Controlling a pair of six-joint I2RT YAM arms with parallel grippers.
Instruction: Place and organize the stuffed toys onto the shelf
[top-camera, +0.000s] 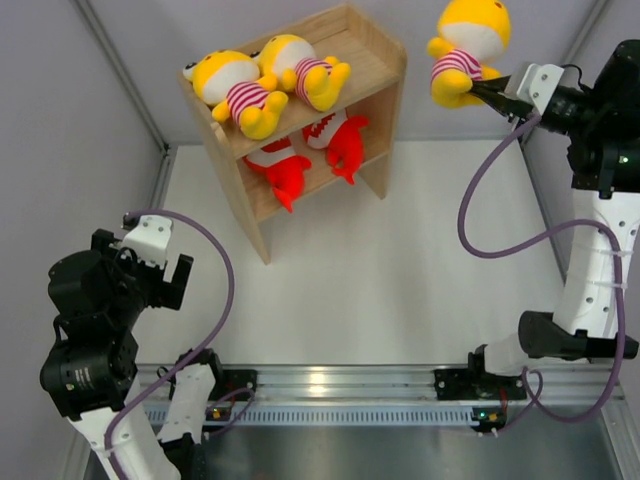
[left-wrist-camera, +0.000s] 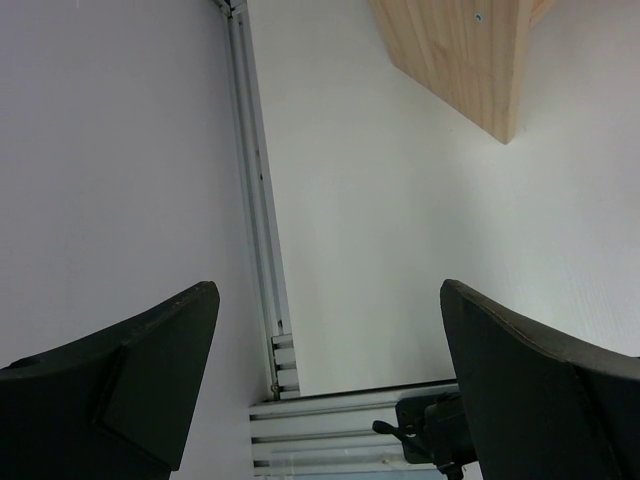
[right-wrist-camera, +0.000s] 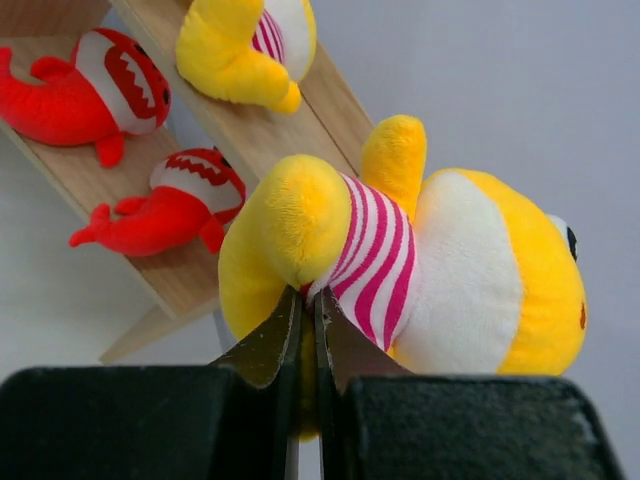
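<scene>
The wooden shelf (top-camera: 380, 52) stands at the back of the table. Two yellow striped-shirt toys (top-camera: 232, 88) (top-camera: 303, 68) lie on its top tier. Two red fish toys (top-camera: 282, 170) (top-camera: 345, 143) lie on the lower tier. My right gripper (top-camera: 478, 90) is shut on the third yellow toy (top-camera: 465, 45), holding it in the air to the right of the shelf. In the right wrist view the jaws pinch this toy (right-wrist-camera: 400, 260) at its lower body. My left gripper (top-camera: 168, 272) is open and empty, raised above the table at the left, away from the shelf.
White walls enclose the table on the left (top-camera: 60, 150) and right. An aluminium rail (top-camera: 330, 385) runs along the near edge with both arm bases. The left wrist view shows a corner of the shelf's side panel (left-wrist-camera: 470, 60).
</scene>
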